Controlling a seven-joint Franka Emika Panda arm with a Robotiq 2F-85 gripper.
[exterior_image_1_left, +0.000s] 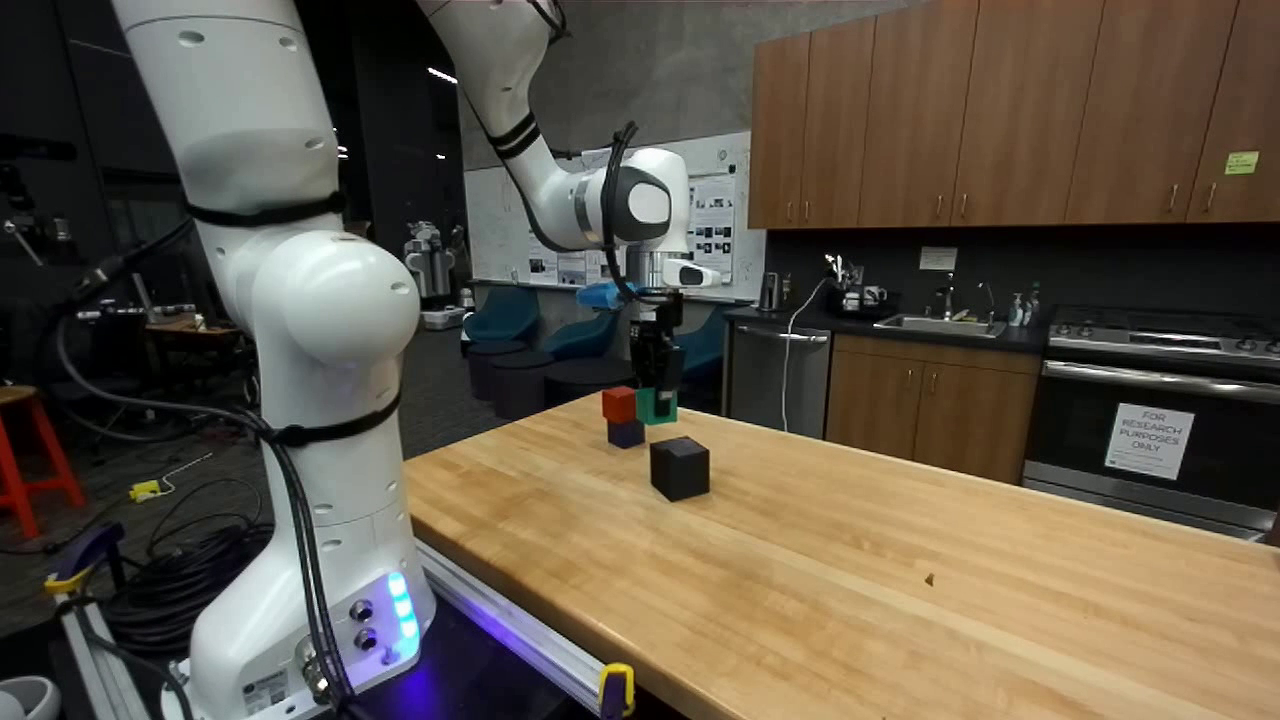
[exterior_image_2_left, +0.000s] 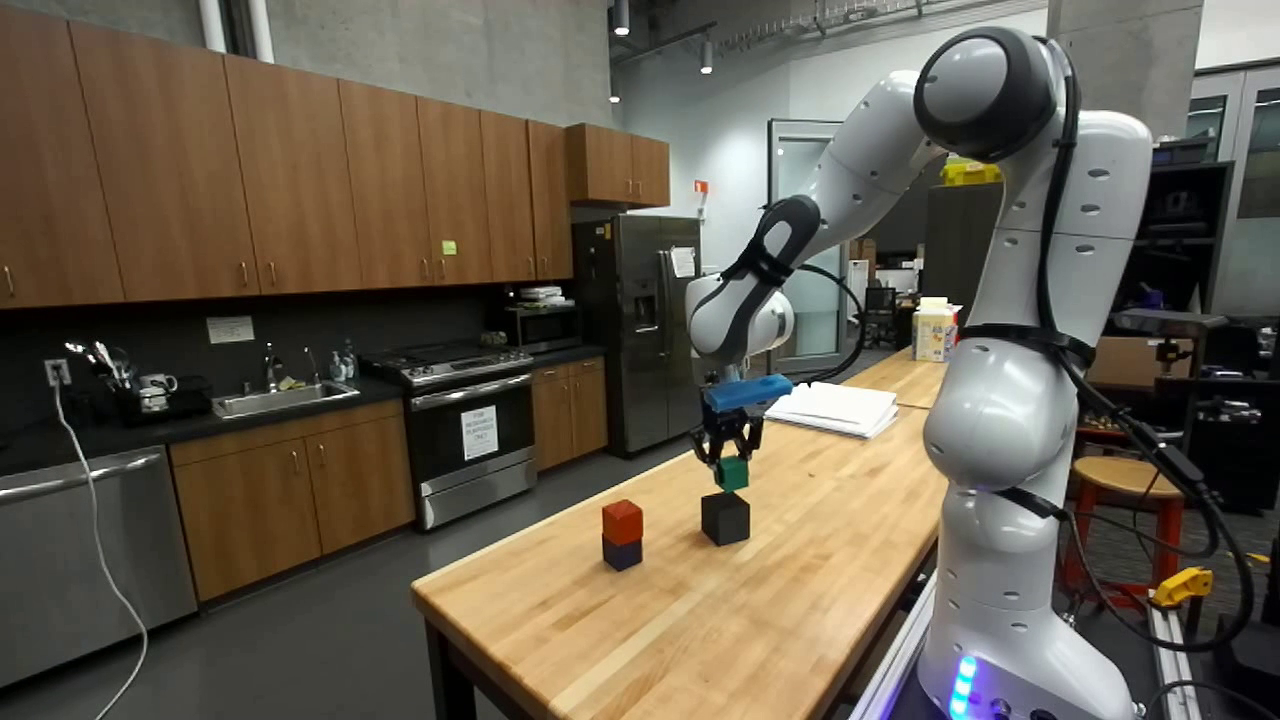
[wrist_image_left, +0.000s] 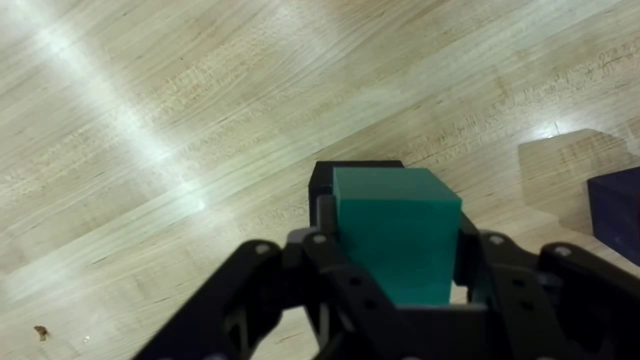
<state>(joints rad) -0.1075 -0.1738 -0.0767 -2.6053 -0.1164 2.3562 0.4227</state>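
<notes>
Wrist view: my gripper (wrist_image_left: 396, 235) is narrowed onto the green block (wrist_image_left: 400, 255), its fingers (wrist_image_left: 327, 215) pressed to opposite sides; a knuckle covers one lower corner. Most of the black block (wrist_image_left: 319, 185) is hidden beneath, only its far edge and part of one side peeping out. The purple block (wrist_image_left: 617, 210) is cut off at the right border (for its full shape I need the exterior views, both of which show the red block (exterior_image_2_left: 622, 522) standing on top of it). In an exterior view a dark finger (exterior_image_1_left: 663, 403) crosses the green block's face, so the grip is hard to make out there against my black parts. Position of the green block: at my fingertips, held clear of the table (exterior_image_2_left: 560, 620). In an exterior view it looks almost seated on the black block (exterior_image_2_left: 725, 518); in an exterior view a strip of table shows between the green block (exterior_image_1_left: 645, 405) and the black block (exterior_image_1_left: 680, 470), so the two are apart. How squarely one lines up over the other I cannot tell.
</notes>
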